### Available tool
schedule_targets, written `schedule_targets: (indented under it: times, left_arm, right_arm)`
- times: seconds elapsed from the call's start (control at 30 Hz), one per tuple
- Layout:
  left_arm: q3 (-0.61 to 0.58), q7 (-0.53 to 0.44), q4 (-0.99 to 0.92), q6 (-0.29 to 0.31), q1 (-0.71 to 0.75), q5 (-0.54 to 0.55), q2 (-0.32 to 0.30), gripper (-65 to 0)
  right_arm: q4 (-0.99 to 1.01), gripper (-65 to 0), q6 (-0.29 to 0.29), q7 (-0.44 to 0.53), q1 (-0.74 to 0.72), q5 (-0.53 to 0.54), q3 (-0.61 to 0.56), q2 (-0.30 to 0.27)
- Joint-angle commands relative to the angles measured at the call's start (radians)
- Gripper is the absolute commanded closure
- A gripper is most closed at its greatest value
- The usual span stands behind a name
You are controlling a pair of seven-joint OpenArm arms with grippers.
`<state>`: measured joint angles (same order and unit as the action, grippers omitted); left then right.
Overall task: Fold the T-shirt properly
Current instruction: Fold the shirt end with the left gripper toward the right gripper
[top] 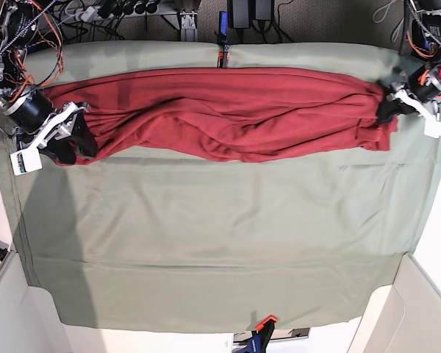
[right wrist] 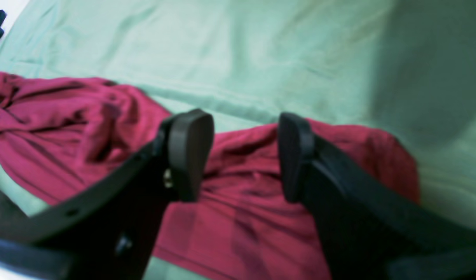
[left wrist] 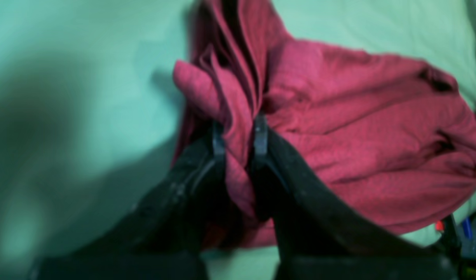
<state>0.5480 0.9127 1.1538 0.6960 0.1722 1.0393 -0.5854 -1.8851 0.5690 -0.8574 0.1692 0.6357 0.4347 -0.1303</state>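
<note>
While the T-shirt [top: 228, 110] lies stretched in a long bunched band across the far side of the cloth-covered worktop [top: 206, 250], the left hand [left wrist: 239, 134] pinches a fold at one end and the right hand [right wrist: 241, 155] hovers released over the other.

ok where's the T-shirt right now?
In the base view the T-shirt lies bunched in a long band across the far part of the green table cloth, its right end pinched by the left gripper.
</note>
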Motion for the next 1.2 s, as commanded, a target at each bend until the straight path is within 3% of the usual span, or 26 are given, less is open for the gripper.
schedule_targets:
  times: [0.0, 0.13, 0.3, 0.37, 0.53, 0.73, 0.93, 1.03, 1.17]
  left_arm:
    - [0.028, -0.020, 0.012, 0.002, -0.008, 0.018, -0.033, 0.0]
    - [0.042, -0.044, 0.012, 0.002, -0.009, -0.003, -0.051, 0.0]
    - [0.042, -0.225, 0.012, 0.002, -0.009, -0.209, -0.063, 0.0]
    - [0.042, -0.247, 0.012, 0.002, -0.009, -0.231, -0.077, 0.0]
    - [0.042, -0.182, 0.113, 0.002, 0.004, -0.156, -0.080, 0.0]
    - [0.026, -0.016, 0.484, 0.002, 0.063, 0.038, -0.018, 0.0]
    - [-0.177, 0.005, 0.779, 0.002, 0.097, -0.006, -0.004, 0.0]
    - [-0.311, -0.022, 0.794, 0.002, 0.097, -0.112, -0.002, 0.0]
    - [-0.423, -0.111, 0.742, 0.002, 0.096, -0.265, 0.047, 0.0]
  right_arm:
    - [-0.018, -30.8, 0.003, 0.024, -0.008, 0.023, 0.003, -0.008]
    - [-0.018, -30.8, 0.003, 0.028, -0.008, 0.024, 0.003, -0.008]
    - [-0.018, -30.8, 0.003, 0.027, -0.008, 0.025, 0.003, -0.007]
    - [-0.018, -30.8, 0.003, 0.027, -0.008, 0.027, 0.003, -0.007]
    - [-0.018, -30.8, 0.003, 0.027, -0.008, 0.026, 0.003, -0.007]
    - [-0.018, -30.8, 0.003, 0.027, -0.008, 0.026, 0.003, -0.006]
    - [-0.018, -30.8, 0.003, 0.027, -0.008, 0.023, 0.003, -0.005]
    - [-0.018, -30.8, 0.003, 0.027, -0.008, 0.023, 0.003, -0.005]
    - [-0.018, -30.8, 0.003, 0.027, -0.008, 0.023, 0.003, -0.005]
